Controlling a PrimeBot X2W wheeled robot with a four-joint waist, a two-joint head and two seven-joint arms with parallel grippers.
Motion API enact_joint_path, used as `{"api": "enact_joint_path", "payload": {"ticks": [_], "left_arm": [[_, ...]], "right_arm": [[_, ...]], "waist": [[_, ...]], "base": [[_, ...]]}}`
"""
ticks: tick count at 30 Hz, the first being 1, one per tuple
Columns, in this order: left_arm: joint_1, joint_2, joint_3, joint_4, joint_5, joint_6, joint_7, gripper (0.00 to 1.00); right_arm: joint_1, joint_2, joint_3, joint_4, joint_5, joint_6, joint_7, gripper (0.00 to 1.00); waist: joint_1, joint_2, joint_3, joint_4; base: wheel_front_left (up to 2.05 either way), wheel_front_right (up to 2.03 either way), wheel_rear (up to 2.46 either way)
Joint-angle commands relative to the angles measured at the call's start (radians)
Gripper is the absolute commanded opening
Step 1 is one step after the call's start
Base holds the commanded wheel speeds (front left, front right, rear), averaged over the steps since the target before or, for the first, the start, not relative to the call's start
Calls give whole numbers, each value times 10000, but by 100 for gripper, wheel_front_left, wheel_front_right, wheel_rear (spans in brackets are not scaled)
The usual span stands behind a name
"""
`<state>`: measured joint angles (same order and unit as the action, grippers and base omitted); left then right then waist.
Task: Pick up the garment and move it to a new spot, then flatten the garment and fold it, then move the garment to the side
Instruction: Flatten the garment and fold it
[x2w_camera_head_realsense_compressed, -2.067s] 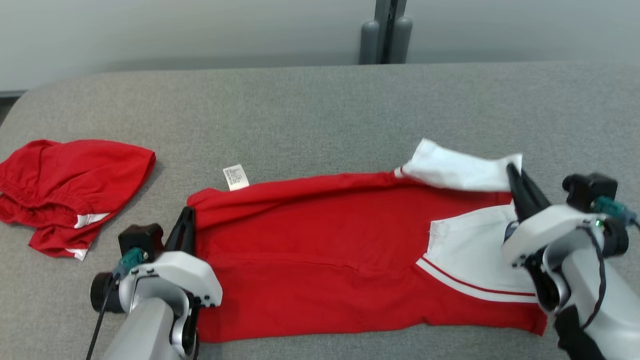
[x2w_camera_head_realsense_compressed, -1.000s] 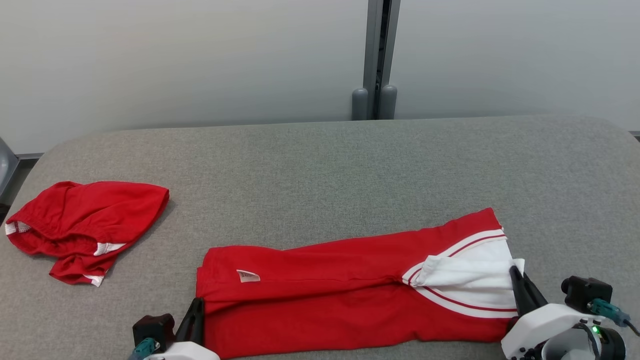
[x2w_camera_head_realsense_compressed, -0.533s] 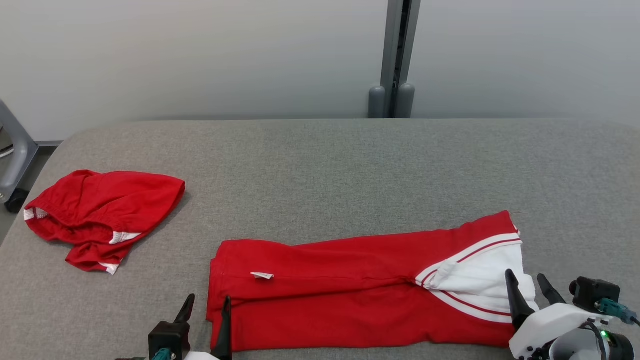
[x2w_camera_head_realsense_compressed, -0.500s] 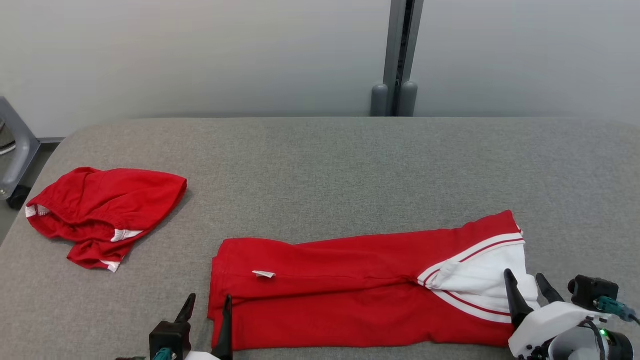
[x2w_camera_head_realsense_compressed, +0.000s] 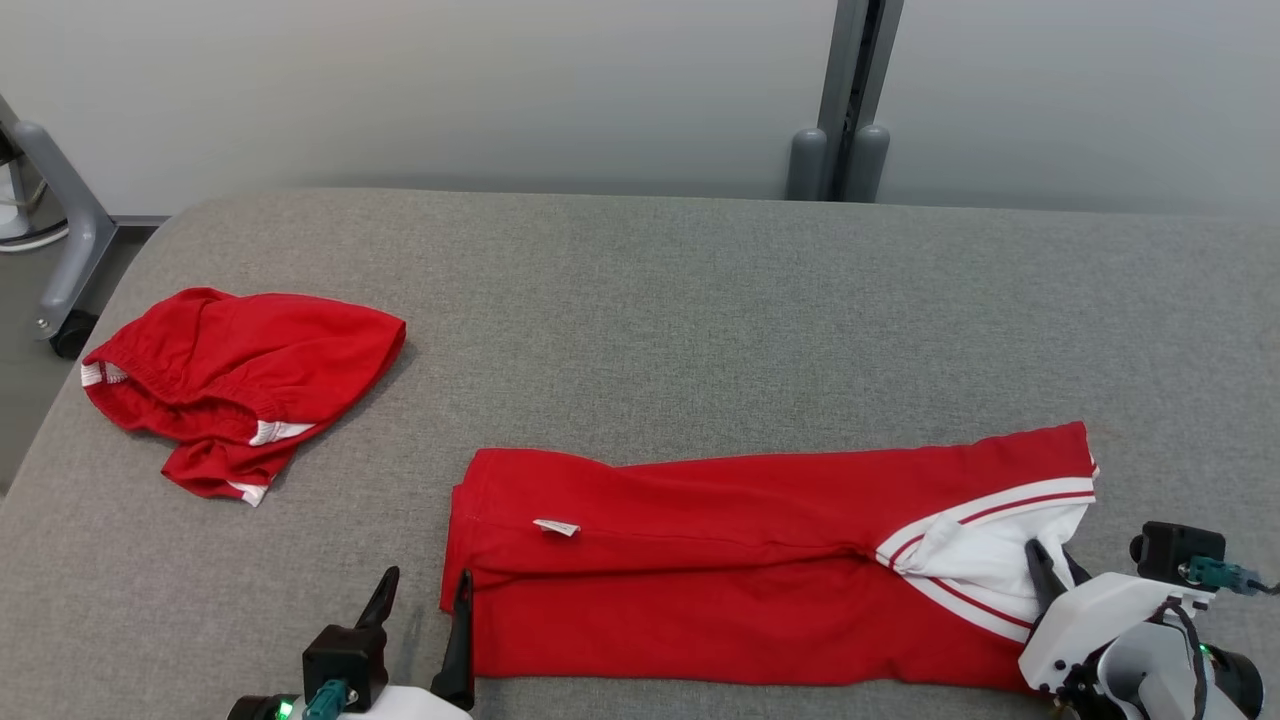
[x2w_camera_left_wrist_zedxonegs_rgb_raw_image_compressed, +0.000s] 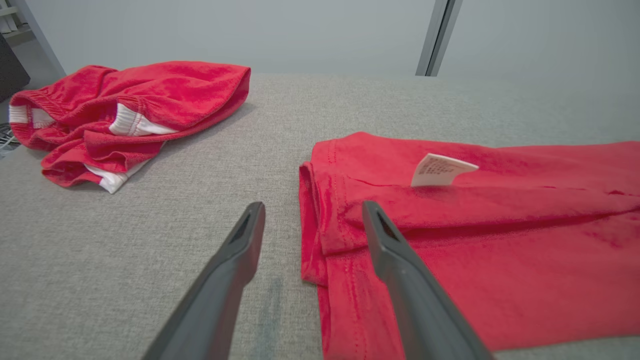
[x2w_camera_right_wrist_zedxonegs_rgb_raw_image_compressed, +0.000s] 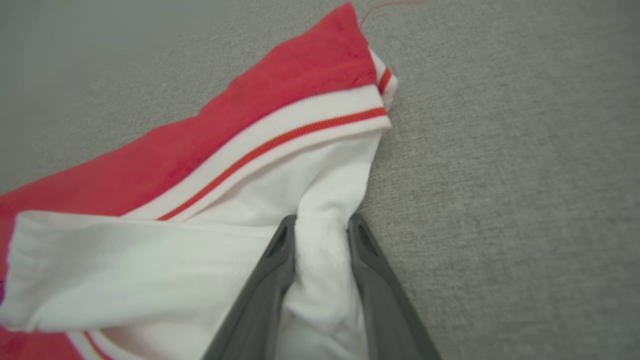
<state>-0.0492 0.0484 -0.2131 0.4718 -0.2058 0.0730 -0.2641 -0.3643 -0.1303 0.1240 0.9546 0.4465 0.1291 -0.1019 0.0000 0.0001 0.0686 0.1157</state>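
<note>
The garment (x2w_camera_head_realsense_compressed: 720, 570), red with a white striped end, lies folded into a long band on the grey padded table (x2w_camera_head_realsense_compressed: 650, 330), near its front edge. My left gripper (x2w_camera_head_realsense_compressed: 427, 578) stands open at the band's left end. One of its fingers hangs over the red hem (x2w_camera_left_wrist_zedxonegs_rgb_raw_image_compressed: 330, 235) and the other over bare table, with nothing held. My right gripper (x2w_camera_head_realsense_compressed: 1050, 560) is at the white end. Its jaws are partly apart in the right wrist view (x2w_camera_right_wrist_zedxonegs_rgb_raw_image_compressed: 322, 222), and a bunch of white cloth (x2w_camera_right_wrist_zedxonegs_rgb_raw_image_compressed: 320, 250) lies between them, touching both fingers. A white label (x2w_camera_left_wrist_zedxonegs_rgb_raw_image_compressed: 440, 169) sticks up from the red cloth.
A second red garment (x2w_camera_head_realsense_compressed: 240, 385) lies crumpled at the table's left, also in the left wrist view (x2w_camera_left_wrist_zedxonegs_rgb_raw_image_compressed: 135, 105). A grey post (x2w_camera_head_realsense_compressed: 845, 100) stands behind the table's far edge. A wheeled grey frame leg (x2w_camera_head_realsense_compressed: 60, 240) stands off the left side.
Both grippers, shut on the garment's ends a second ago, have opened and let it lie. The right fingers have since drawn closer together around the white cloth. The head camera has shifted.
</note>
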Motion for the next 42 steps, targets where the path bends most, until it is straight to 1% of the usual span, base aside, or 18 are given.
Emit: {"api": "enact_joint_path", "payload": {"ticks": [1,4,5,7,8,10,12,16,19,22,27,31,32,35,38,42], "left_arm": [[-204,43,-4,-31,-33,84,-1,100],[-289,44,13,-69,-66,84,-1,100],[-281,35,17,-74,-46,93,-1,100],[-294,42,37,-69,-57,110,-1,100],[-294,42,37,-69,-57,110,-1,100],[-301,39,14,-40,-106,116,-1,100],[-283,39,-36,12,-141,129,-1,100],[-262,40,-51,120,-207,121,-1,100],[-253,40,-68,126,-243,113,-1,100],[-358,42,-219,150,-42,90,-1,100],[-473,43,-477,183,-64,88,-1,100],[-503,44,-674,172,-58,48,-1,100],[-503,44,-674,172,-58,48,-1,100],[-481,43,-752,182,-106,56,-1,100],[-463,44,-854,206,-96,3,-1,100],[-446,43,-971,230,-121,14,-1,100]], "right_arm": [[47,76,-70,258,241,25,74,0],[-229,-217,-418,467,364,0,-237,0],[-385,-389,-605,619,330,-10,-541,0],[-536,-495,-884,746,366,-9,-905,0],[-536,-495,-884,746,366,-9,-905,0],[-763,-556,-1347,908,398,11,-1300,0],[-829,-626,-1506,910,261,13,-1463,0],[-802,-423,-1402,420,48,14,-1610,0],[-559,-50,-908,-345,49,16,-1631,0],[-203,244,-119,-1256,272,16,-1631,0],[526,536,1335,-2682,1033,16,-1257,0],[924,643,2453,-3622,1458,16,-870,0],[924,643,2453,-3622,1458,16,-870,0],[1019,683,3019,-4015,1633,16,-645,0],[936,733,3495,-4158,1780,16,-479,0],[626,764,3969,-4037,1862,16,-389,0]], "waist": [[0,-1,52,25],[0,-1,164,10],[0,-1,216,-19],[0,-1,248,-59],[0,-1,248,-59],[0,-1,245,-176],[0,-1,221,-287],[0,-1,145,-568],[0,-1,85,-773],[0,-1,40,-889],[0,-1,-19,-781],[0,-1,-35,-387],[0,-1,-35,-387],[0,-1,-42,25],[0,-1,-33,517],[0,-1,2,1169]], "base": [[0,0,0],[0,0,0],[0,0,0],[0,0,0],[0,0,0],[0,0,0],[0,0,0],[0,0,0],[0,0,0],[0,0,0],[0,0,0],[0,0,0],[0,0,0],[0,0,0],[0,0,0],[0,0,0]]}}
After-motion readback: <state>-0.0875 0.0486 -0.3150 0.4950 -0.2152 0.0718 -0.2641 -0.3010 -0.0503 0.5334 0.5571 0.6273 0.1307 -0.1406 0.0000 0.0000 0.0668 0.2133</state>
